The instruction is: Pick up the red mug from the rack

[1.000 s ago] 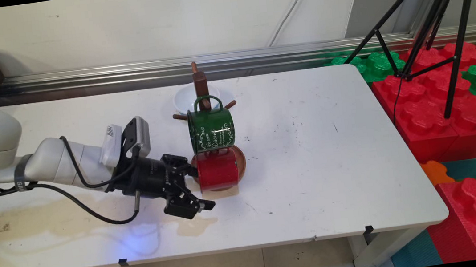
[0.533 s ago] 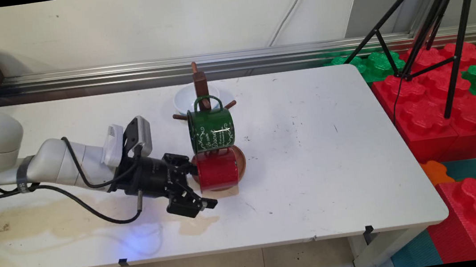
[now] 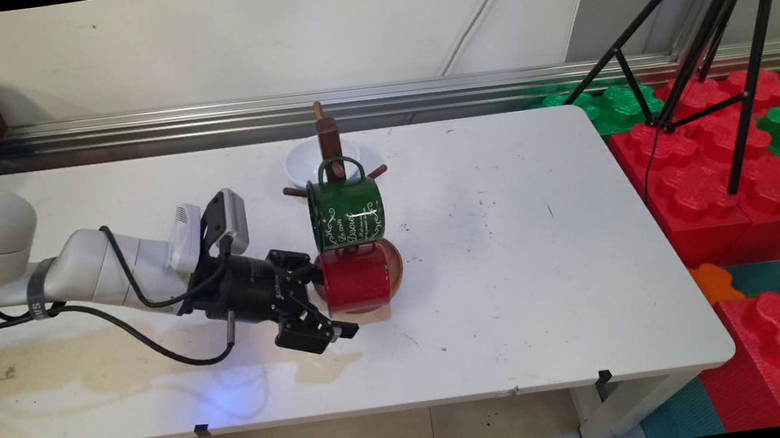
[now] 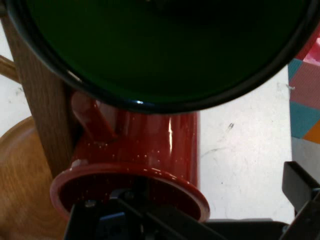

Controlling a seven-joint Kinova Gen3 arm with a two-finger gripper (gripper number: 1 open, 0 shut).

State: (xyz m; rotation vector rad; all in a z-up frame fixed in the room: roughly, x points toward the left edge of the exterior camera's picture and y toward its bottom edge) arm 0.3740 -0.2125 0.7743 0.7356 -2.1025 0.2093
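From the main view, I see a glossy red enamel mug (image 3: 357,277) hanging on its side from a wooden mug tree (image 3: 329,145), its mouth facing left toward my arm. It sits low, just above the tree's round wooden base (image 3: 395,266), near the middle of the white table (image 3: 511,249). A dark green mug (image 3: 346,211) with white lettering hangs directly above it, touching or nearly so. A white bowl (image 3: 303,161) lies behind the tree. My arm reaches in horizontally from the left, low over the table. The gripper (image 3: 322,304) is spread wide: one finger at the red mug's rim, the other out in front, below the mug and clear of it. It grips nothing.

In the hand view, the red mug's rim (image 4: 130,187) fills the bottom, one finger lying inside its mouth, the other at lower right. The green mug's open mouth looms above.
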